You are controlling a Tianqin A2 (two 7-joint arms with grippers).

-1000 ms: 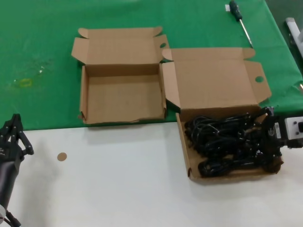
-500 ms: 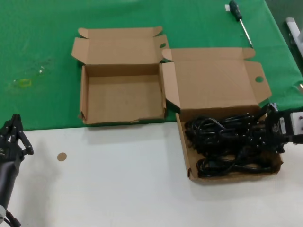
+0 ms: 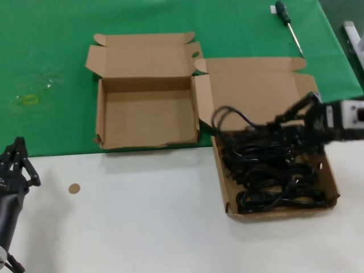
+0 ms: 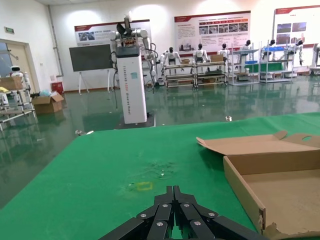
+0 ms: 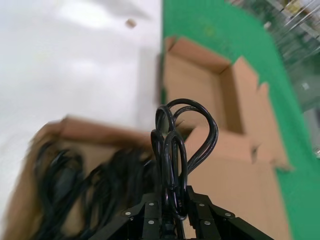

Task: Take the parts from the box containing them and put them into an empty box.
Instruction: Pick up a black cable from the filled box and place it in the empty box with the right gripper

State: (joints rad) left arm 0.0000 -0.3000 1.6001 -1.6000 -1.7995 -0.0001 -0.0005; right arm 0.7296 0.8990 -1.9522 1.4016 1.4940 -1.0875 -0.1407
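The wider brown box at the right holds several black power cords. My right gripper is shut on one cord bundle and holds it above that box, its loops pointing toward the narrower box. In the right wrist view the held loops stick out past the gripper, with the other cords below. The narrower brown box stands empty at the left, and also shows in the left wrist view. My left gripper is shut and parked at the near left.
A black-handled screwdriver lies on the green cloth at the far right. A small brown disc lies on the white table near the front left. A grey object sits at the right edge.
My right gripper has risen out of the wider box and moved left, lifting one cord bundle clear of the pile. The left arm has not moved.
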